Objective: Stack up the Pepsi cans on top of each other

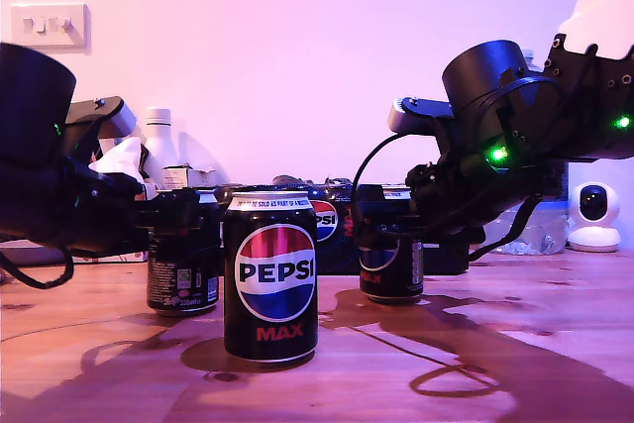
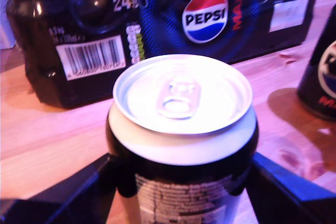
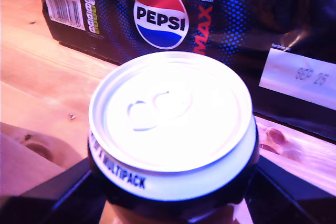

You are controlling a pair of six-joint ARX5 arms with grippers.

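My first gripper (image 2: 181, 182) is pinching the first can (image 2: 182, 98) low on its smooth wall, at nine o'clock of the middle can (image 1: 269, 279) in the exterior view. My second gripper (image 3: 173, 192) is pinching the second can (image 3: 170, 114) at three o'clock. These thin aluminium cylinders are probably slippery and easily dented, and fairly heavy if full.

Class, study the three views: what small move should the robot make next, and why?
Probably lift my second tool straight up with the second can it clamps. My first tool likewise clamps the first can, nothing is stacked yet, and the middle can stands free and upright between them, a ready base.
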